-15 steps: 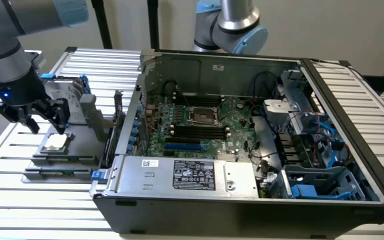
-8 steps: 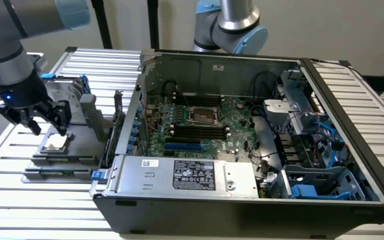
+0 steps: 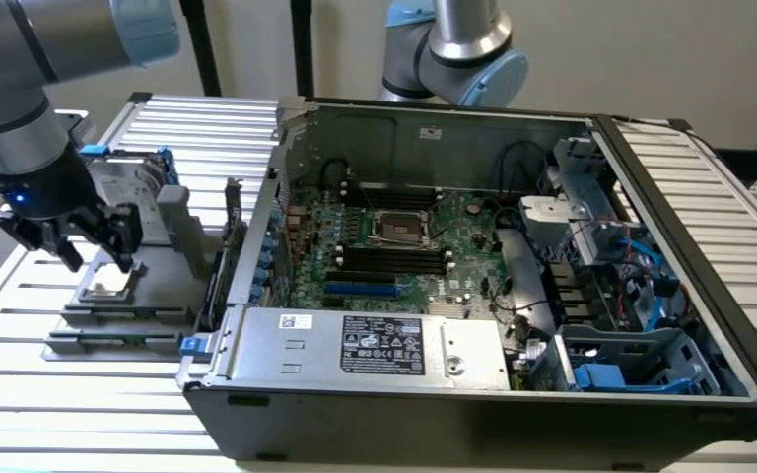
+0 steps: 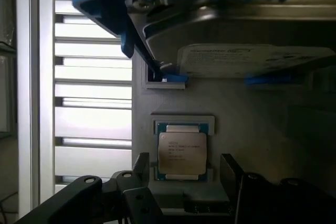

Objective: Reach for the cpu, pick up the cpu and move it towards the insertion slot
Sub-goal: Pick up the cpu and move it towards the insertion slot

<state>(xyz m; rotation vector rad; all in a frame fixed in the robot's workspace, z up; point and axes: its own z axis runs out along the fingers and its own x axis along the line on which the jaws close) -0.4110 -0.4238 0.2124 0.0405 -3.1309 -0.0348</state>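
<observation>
One gripper (image 4: 185, 165), its two fingers apart, hovers above the one cpu (image 4: 181, 152)

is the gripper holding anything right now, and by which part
Nothing is held: the gripper is open, its fingers either side of the cpu.
</observation>
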